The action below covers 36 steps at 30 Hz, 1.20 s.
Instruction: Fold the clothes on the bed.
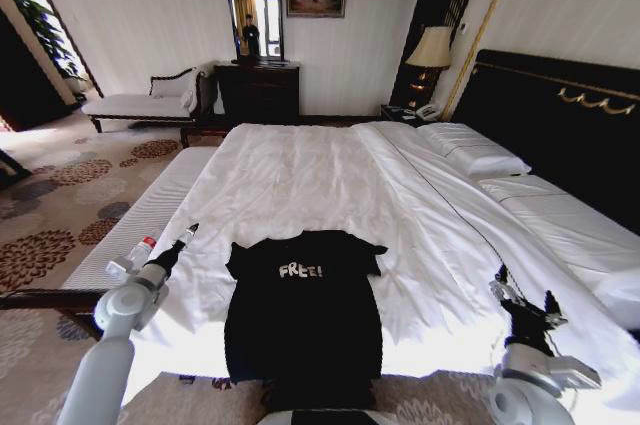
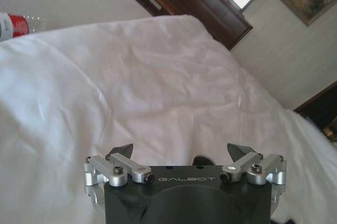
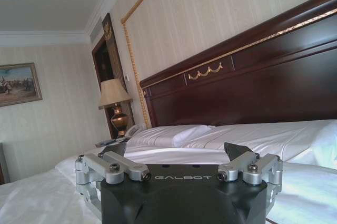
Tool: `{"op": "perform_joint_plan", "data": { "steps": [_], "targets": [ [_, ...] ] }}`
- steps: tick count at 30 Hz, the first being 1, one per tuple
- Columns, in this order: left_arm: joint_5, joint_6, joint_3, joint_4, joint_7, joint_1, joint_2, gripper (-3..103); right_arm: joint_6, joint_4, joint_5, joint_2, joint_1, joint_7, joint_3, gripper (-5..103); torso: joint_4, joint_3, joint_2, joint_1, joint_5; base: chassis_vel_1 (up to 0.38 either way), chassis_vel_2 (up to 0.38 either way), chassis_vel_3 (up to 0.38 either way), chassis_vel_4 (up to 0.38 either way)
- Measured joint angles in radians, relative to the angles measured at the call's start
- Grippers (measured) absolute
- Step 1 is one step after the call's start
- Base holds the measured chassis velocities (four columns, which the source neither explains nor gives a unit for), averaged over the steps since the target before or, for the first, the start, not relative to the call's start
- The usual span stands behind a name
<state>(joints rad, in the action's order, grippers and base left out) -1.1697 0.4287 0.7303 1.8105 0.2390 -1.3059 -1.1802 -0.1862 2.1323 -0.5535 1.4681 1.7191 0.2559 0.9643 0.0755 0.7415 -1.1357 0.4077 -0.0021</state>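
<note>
On the near edge of the bed we find the black T-shirt laid flat, chest lettering up, both sleeves out, hem toward the robot. We judge folding not begun: no crease or fold shows. The left gripper hovers just beside the left sleeve, jaws spread, holding nothing. The right gripper waits well apart over the sheet, jaws likewise spread. We note a plastic bottle.
</note>
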Motion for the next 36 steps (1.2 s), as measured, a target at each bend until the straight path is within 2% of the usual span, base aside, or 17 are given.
{"op": "perform_joint_plan", "data": {
  "steps": [3,7,11,13,14,15,16,17,19,20,22,23,25,32,36],
  "targets": [
    [0.07,-0.034,-0.084,-0.016,0.001,-0.035,-0.054,100,0.001,-0.002,0.0,0.001,-0.001,0.004,-0.001,100,0.0004,0.0,0.0,0.0,0.0002,0.0,0.0,0.0,0.0],
    [0.067,-0.043,-0.133,-0.006,0.003,-0.054,-0.089,100,0.001,-0.002,-0.002,0.002,-0.001,0.008,0.0,100,0.0004,0.0,0.0,0.0,0.0003,0.0,0.0,0.0,0.0],
    [0.074,-0.03,-0.16,0.022,0.006,-0.076,-0.104,100,0.001,-0.005,-0.003,0.003,-0.001,0.011,0.001,100,0.0005,0.0,0.0,0.0,0.0004,0.0,0.0,0.0,0.0],
    [0.16,-0.039,-0.172,0.044,-0.003,-0.101,-0.103,100,0.001,-0.008,-0.005,0.002,-0.003,0.013,0.002,100,0.0002,0.0,0.0,0.0,0.0006,0.0,0.0,0.0,0.0],
    [0.246,-0.059,-0.179,0.05,-0.016,-0.116,-0.095,100,0.001,-0.011,-0.006,0.001,-0.004,0.013,0.003,100,0.0,0.0,0.0,0.0,0.0003,0.0,0.0,0.0,0.0],
    [0.246,-0.059,-0.179,0.05,-0.016,-0.116,-0.095,100,0.001,-0.011,-0.006,0.001,-0.004,0.013,0.003,100,0.0,0.0,0.0,0.0,0.0003,0.0,0.0,0.0,0.0],
    [0.315,-0.074,-0.184,0.053,-0.025,-0.126,-0.085,100,0.001,-0.014,-0.006,0.0,-0.005,0.014,0.004,100,0.0001,0.0,0.0,0.0,0.0003,0.0,0.0,0.0,0.0],
    [0.434,-0.11,-0.193,0.053,-0.041,-0.14,-0.066,100,0.001,-0.02,-0.006,-0.001,-0.006,0.014,0.004,100,0.0,0.0,0.0,0.0,0.0005,0.0,0.0,0.0,0.0],
    [0.586,-0.154,-0.203,0.053,-0.056,-0.151,-0.045,100,0.001,-0.029,-0.006,-0.002,-0.012,0.015,0.003,100,0.0,0.0,0.0,0.0,0.0003,0.0,0.0,0.0,0.0],
    [0.586,-0.154,-0.203,0.053,-0.056,-0.151,-0.045,100,0.001,-0.029,-0.006,-0.002,-0.012,0.015,0.003,100,0.0,0.0,0.0,0.0,0.0003,0.0,0.0,0.0,0.0],
    [0.72,-0.178,-0.211,0.056,-0.064,-0.152,-0.026,100,0.001,-0.037,-0.006,-0.001,-0.019,0.017,-0.004,100,0.0001,0.0,0.0,0.0,0.0003,0.0,0.0,0.0,0.0],
    [0.755,-0.179,-0.215,0.058,-0.066,-0.149,-0.019,100,0.002,-0.04,-0.006,0.0,-0.022,0.019,-0.008,100,0.0001,0.0,0.0,0.0,0.0003,0.0,0.0,0.0,0.0],
    [0.797,-0.173,-0.227,0.058,-0.069,-0.134,-0.004,100,0.004,-0.045,-0.006,0.002,-0.03,0.023,-0.019,100,0.0002,0.0,0.0,0.0,0.0004,0.0,0.0,0.0,0.0],
    [0.843,-0.139,-0.264,0.05,-0.105,-0.113,0.029,100,0.006,-0.059,-0.005,0.004,-0.041,0.029,-0.029,100,0.0001,0.0,0.0,0.0,0.0003,0.0,0.0,0.0,0.0],
    [0.935,-0.132,-0.298,0.02,-0.108,-0.088,0.032,100,0.007,-0.072,-0.008,0.0,-0.051,0.035,-0.029,100,0.0003,0.0,0.0,0.0,0.0003,0.0,0.0,0.0,0.0]
  ]
}}
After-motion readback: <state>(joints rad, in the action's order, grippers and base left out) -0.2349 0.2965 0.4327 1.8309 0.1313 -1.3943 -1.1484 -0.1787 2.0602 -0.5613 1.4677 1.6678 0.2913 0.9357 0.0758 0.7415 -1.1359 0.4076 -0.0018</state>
